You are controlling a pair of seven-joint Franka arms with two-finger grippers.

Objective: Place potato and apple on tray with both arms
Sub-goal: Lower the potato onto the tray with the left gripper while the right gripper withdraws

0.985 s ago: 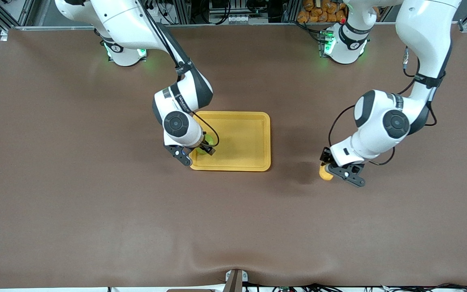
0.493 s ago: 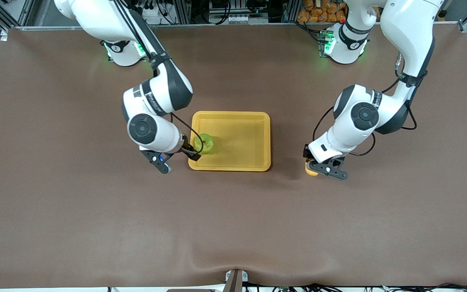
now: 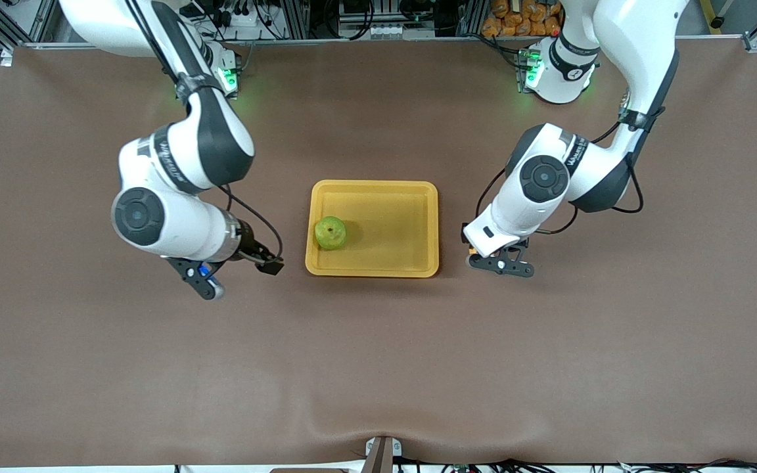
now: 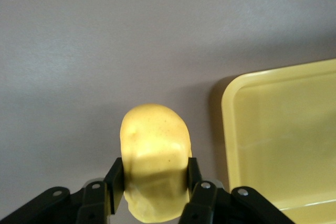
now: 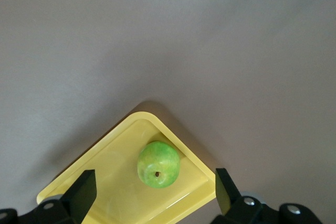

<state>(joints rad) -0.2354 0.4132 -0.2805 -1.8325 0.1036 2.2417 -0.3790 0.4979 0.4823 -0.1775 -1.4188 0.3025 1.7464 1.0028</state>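
While the left tool (image 4: 152,182) clamps the potato (image 4: 155,169) over bare worktop (image 3: 378,368) just beside the tray (image 3: 411,266), the right tool (image 3: 240,269) hangs spread wide and empty over the worktop by the tray's other end; the apple (image 3: 330,232) rests on the tray near that end.

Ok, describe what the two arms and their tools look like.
Both arms are glossy white with dark grey joint bands, round dark caps and loose black cables. Bases glow green. The left tool and the right tool are black, two-fingered; the right one shows a small blue spot.
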